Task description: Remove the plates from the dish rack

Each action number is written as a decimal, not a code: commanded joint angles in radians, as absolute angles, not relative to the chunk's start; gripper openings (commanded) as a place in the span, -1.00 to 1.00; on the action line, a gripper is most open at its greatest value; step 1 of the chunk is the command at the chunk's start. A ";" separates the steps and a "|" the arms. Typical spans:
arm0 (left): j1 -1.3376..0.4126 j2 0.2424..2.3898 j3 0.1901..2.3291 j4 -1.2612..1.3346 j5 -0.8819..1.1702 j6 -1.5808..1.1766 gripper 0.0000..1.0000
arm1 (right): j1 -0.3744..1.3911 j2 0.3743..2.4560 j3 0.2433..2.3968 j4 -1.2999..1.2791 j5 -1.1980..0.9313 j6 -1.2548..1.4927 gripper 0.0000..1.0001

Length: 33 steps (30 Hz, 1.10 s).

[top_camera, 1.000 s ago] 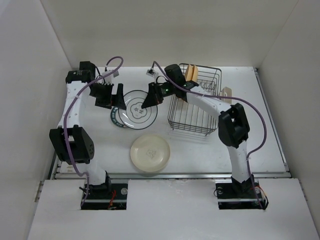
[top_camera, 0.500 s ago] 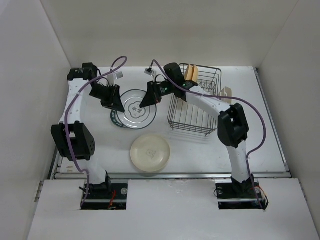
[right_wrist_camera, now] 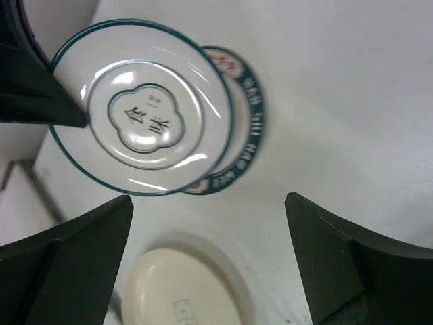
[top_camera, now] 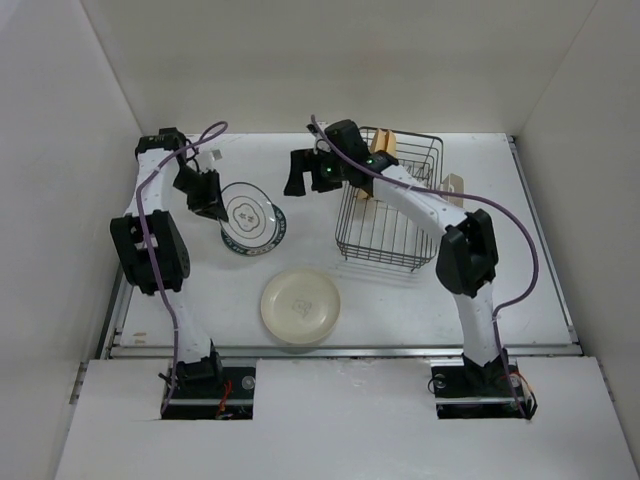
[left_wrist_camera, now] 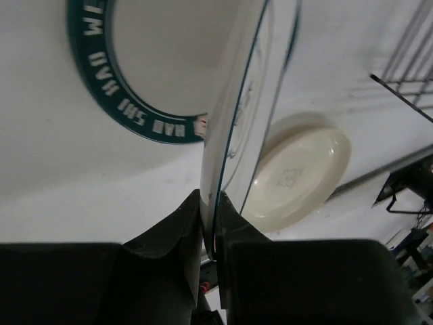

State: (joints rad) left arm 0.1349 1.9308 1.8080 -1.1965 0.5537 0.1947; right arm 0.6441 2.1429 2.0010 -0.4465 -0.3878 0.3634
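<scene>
My left gripper [top_camera: 208, 197] [left_wrist_camera: 210, 200] is shut on the rim of a white plate [top_camera: 249, 209] [left_wrist_camera: 233, 128] [right_wrist_camera: 142, 116] with dark rings and a centre pattern. It holds the plate tilted above a green-rimmed plate [top_camera: 262, 241] [left_wrist_camera: 91, 81] [right_wrist_camera: 249, 125] that lies on the table. My right gripper [top_camera: 301, 174] [right_wrist_camera: 208, 203] is open and holds nothing; it hangs between that plate and the dish rack [top_camera: 390, 215]. Tan plates [top_camera: 385, 146] stand at the rack's far end. A cream plate [top_camera: 300, 307] [left_wrist_camera: 304, 177] [right_wrist_camera: 181, 291] lies flat nearer the front.
The rack's cream cup holder [top_camera: 452, 186] sticks out on its right side. White walls close in the table on the left, back and right. A rack wire [left_wrist_camera: 406, 91] shows at the right of the left wrist view.
My left gripper shut on the white plate's rim and carried it left. My right gripper opened, let go of that plate and drew back toward the rack.
</scene>
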 commanded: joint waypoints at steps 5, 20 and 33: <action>0.114 2.069 1.901 -1.134 0.347 0.117 -1.00 | 0.629 1.979 1.994 -0.503 -0.132 0.310 1.00; 0.086 1.991 1.919 -1.192 0.181 0.161 0.76 | 0.575 1.867 1.997 -0.716 0.626 0.540 1.00; 0.086 1.850 1.861 -1.201 0.152 0.179 0.89 | 0.457 1.977 1.996 -0.690 0.537 0.574 0.41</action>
